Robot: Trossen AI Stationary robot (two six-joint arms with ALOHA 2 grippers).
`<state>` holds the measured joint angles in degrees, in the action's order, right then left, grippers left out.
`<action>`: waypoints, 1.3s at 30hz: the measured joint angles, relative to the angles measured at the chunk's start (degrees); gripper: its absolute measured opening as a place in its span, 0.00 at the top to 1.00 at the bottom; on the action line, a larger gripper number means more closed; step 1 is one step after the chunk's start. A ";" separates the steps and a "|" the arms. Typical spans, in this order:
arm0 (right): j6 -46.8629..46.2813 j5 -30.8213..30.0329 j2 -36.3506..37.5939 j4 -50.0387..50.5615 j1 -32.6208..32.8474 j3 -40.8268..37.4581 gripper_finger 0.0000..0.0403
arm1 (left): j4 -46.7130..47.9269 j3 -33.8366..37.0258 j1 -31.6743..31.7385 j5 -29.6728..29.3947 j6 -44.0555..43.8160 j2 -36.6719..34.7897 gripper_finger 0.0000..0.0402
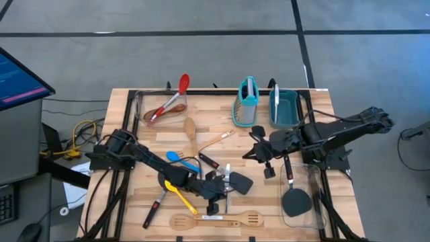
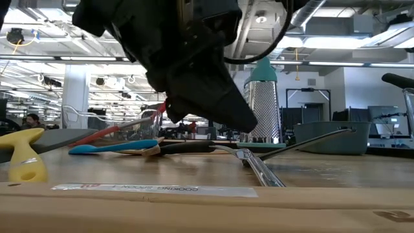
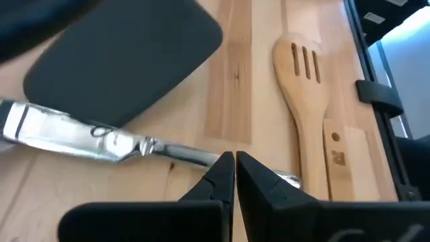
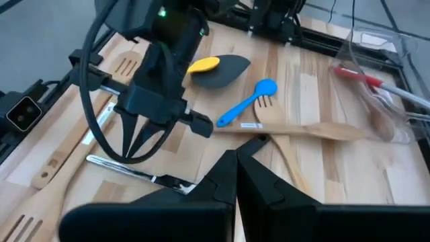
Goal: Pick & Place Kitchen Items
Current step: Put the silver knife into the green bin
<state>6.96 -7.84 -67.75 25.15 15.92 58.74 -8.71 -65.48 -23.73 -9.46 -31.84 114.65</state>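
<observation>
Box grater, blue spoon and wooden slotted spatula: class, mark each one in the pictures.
teal box grater (image 1: 247,102): high view, on its metal side.
blue spoon (image 4: 266,87): right wrist view, on its bowl.
wooden slotted spatula (image 3: 304,62): left wrist view, on its slotted blade.

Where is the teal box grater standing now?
In the high view, the teal box grater stands upright near the table's far edge, right of centre, just left of the teal bin.

Overhead, table-level and two close wrist cameras share the table (image 1: 222,128).
</observation>
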 joint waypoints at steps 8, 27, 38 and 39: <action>0.00 -0.20 -0.06 0.29 -1.49 0.00 1.00 | 0.15 -2.82 -1.21 -0.12 -0.65 2.14 1.00; -0.48 -0.17 -0.04 1.10 -2.10 0.00 1.00 | -1.30 -6.31 -0.54 0.79 -4.28 9.35 1.00; -0.59 -0.17 -0.04 1.48 -2.08 0.00 1.00 | 0.35 -6.03 3.70 0.97 3.19 9.25 1.00; -0.59 -0.15 -0.04 1.50 -2.08 0.00 1.00 | 0.36 -6.03 4.07 0.99 3.43 9.25 1.00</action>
<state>6.37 -7.99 -67.79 26.65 13.85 58.74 -8.35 -71.50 -19.66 -8.47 -28.40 123.90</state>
